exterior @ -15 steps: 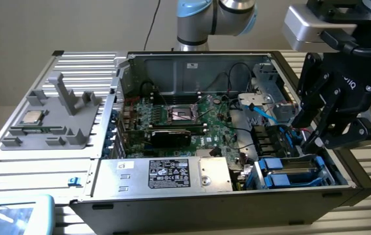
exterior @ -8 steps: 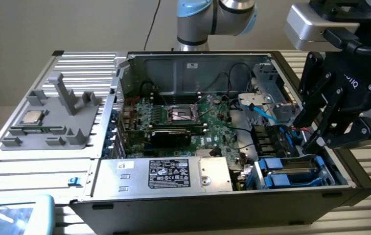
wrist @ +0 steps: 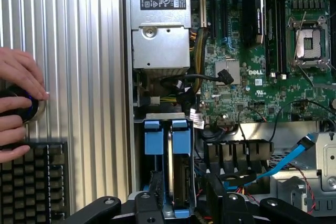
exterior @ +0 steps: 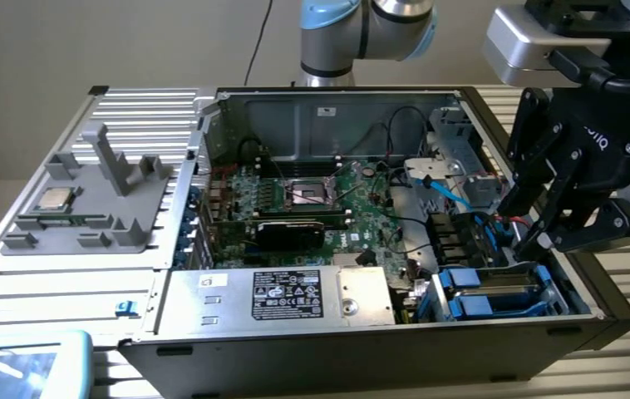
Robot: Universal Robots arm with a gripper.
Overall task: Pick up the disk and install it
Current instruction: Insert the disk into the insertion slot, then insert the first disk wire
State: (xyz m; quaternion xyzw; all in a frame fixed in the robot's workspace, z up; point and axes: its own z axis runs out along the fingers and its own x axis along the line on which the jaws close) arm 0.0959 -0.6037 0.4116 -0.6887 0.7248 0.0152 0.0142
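My claw (exterior: 531,229) hangs released and empty over the disk (exterior: 498,293). The disk stands edgewise, presumably to suit a vertical grasp.

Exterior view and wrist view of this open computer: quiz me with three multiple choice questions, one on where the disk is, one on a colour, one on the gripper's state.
1. Where is the disk?
A. On the grey tray beside the case
B. In the corner bay of the case, near the gripper
C. On the keyboard

2. What colour is the disk's frame?
A. Blue
B. Red
C. Yellow

3. How is the gripper?
A. Shut on the disk
B. Shut on a cable
C. Open, holding nothing

Answers:
1 B, it sits in the bay inside the case.
2 A, bright blue plastic clips it.
3 C, its fingers stand apart above the bay.
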